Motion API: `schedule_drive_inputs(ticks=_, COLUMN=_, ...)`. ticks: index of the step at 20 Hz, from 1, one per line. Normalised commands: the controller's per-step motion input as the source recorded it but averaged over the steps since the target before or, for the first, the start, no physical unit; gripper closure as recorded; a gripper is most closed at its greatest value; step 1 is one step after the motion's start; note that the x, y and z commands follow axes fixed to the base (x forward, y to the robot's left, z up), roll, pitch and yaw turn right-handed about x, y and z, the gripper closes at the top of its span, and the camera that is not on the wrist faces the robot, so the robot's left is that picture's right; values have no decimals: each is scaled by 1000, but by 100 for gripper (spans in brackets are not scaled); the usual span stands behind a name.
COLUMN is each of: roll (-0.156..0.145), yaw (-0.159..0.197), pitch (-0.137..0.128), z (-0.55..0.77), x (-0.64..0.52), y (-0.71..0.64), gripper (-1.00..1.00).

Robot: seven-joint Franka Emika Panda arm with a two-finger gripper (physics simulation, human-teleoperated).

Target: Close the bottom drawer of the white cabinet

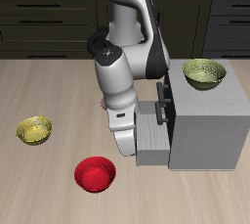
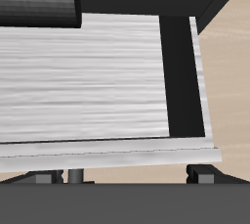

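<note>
The white cabinet (image 1: 208,130) stands on the table, with two upper drawers whose dark handles (image 1: 161,99) face the arm. Its bottom drawer (image 1: 152,141) is pulled out as a shallow light-grey tray. My gripper (image 1: 123,142) hangs at the drawer's outer front end, pointing down. In the wrist view the drawer's grey floor (image 2: 88,81) fills the picture, with its front panel rim (image 2: 107,155) close to my gripper (image 2: 137,179). The fingers (image 2: 73,177) stand wide apart, open and empty. The drawer's own handle is hidden.
An olive bowl (image 1: 204,72) sits on top of the cabinet. A yellow bowl (image 1: 34,129) and a red bowl (image 1: 95,173) lie on the table beyond the arm from the cabinet. Dark kitchen cupboards (image 1: 49,18) line the back.
</note>
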Motion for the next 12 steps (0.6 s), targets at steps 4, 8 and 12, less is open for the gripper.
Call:
schedule_drive_inputs(ticks=4, roll=87, yaw=-9, pitch=-31, z=-60, x=229, y=462, gripper=-100)
schedule_drive_inputs(ticks=8, roll=89, yaw=29, pitch=-53, z=-122, x=330, y=486, gripper=-100)
schedule_drive_inputs(ticks=12, roll=91, yaw=17, pitch=-7, z=-219, x=311, y=466, gripper=-100)
